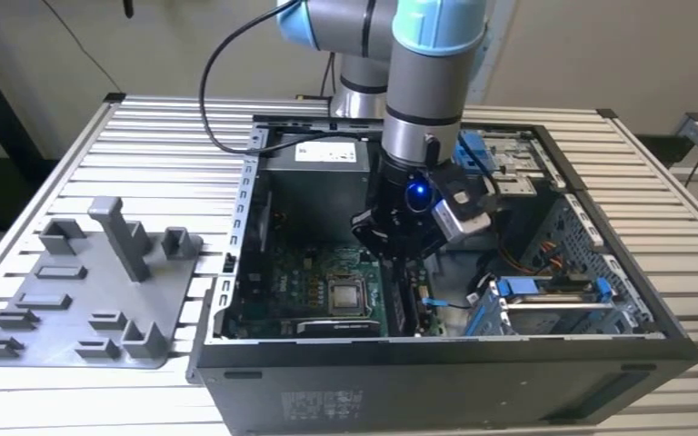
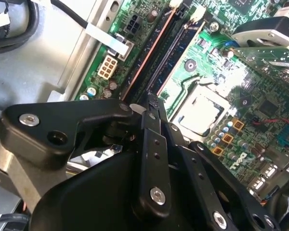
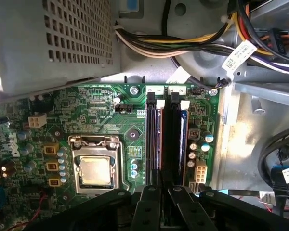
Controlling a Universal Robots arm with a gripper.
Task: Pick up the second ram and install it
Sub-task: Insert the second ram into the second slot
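Green motherboard [image 3: 111,120] showing silver CPU socket [image 3: 95,171], yellow-orange cables [image 3: 192,41]; grey ribbed table [image 1: 143,145]; blue-grey arm [image 1: 428,54].

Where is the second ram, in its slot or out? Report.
In: the second ram stands in a motherboard slot; fully latched, cannot tell.

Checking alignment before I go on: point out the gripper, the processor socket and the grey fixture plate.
gripper [image 3: 160,192], first wrist view, between its fingertips.
processor socket [image 3: 95,172], first wrist view, metal lid centre.
grey fixture plate [image 1: 58,313], exterior view, flat base.

exterior high, wrists close above motherboard [image 3: 101,120]
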